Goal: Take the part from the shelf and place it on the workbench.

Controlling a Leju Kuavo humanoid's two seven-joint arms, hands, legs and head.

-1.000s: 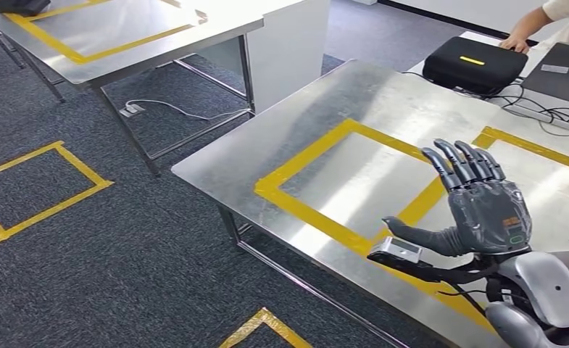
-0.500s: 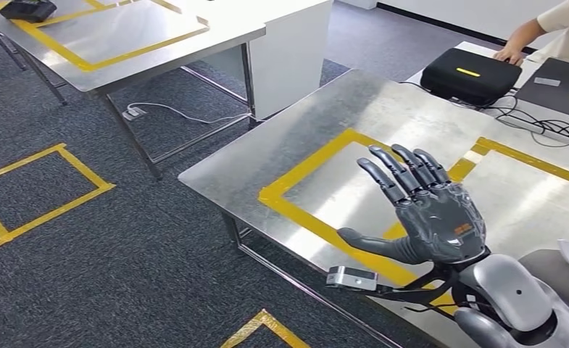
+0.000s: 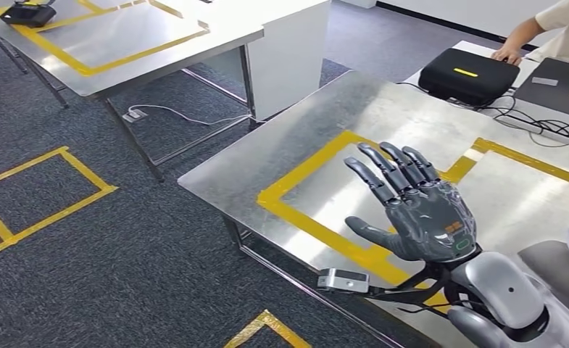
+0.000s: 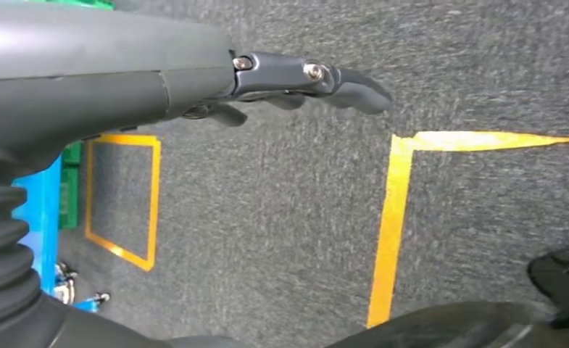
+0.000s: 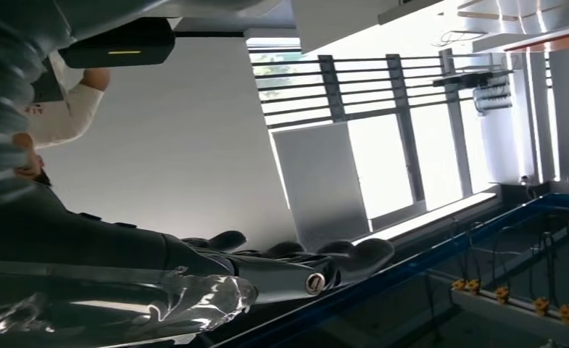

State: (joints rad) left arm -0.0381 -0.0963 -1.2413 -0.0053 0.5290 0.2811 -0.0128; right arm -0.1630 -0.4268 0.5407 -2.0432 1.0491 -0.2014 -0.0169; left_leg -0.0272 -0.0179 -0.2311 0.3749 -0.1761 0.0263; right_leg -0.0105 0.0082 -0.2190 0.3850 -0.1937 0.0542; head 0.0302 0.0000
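My right hand (image 3: pixel 419 206) is raised over the near edge of the metal workbench (image 3: pixel 383 116), fingers spread and holding nothing. It hovers above the left yellow tape rectangle (image 3: pixel 303 170). In the right wrist view the same hand (image 5: pixel 267 264) lies flat, with a shiny crumpled patch (image 5: pixel 143 304) beside it that I cannot identify. My left hand (image 4: pixel 296 83) hangs over the dark carpet, its fingers loosely extended and holding nothing. A blue-framed rack (image 5: pixel 528 283) carries small orange pieces.
A person's hand (image 3: pixel 509 52) rests by a black case (image 3: pixel 470 72) at the workbench's far right, with cables (image 3: pixel 549 119) near it. A second metal table (image 3: pixel 122 43) stands at the far left with a dark object (image 3: pixel 27 14). Yellow tape squares (image 3: pixel 42 192) mark the carpet.
My right hand has swung leftward over the workbench and tilted a little, still holding nothing. The camera has shifted slightly. The person's hand stays at the black case.
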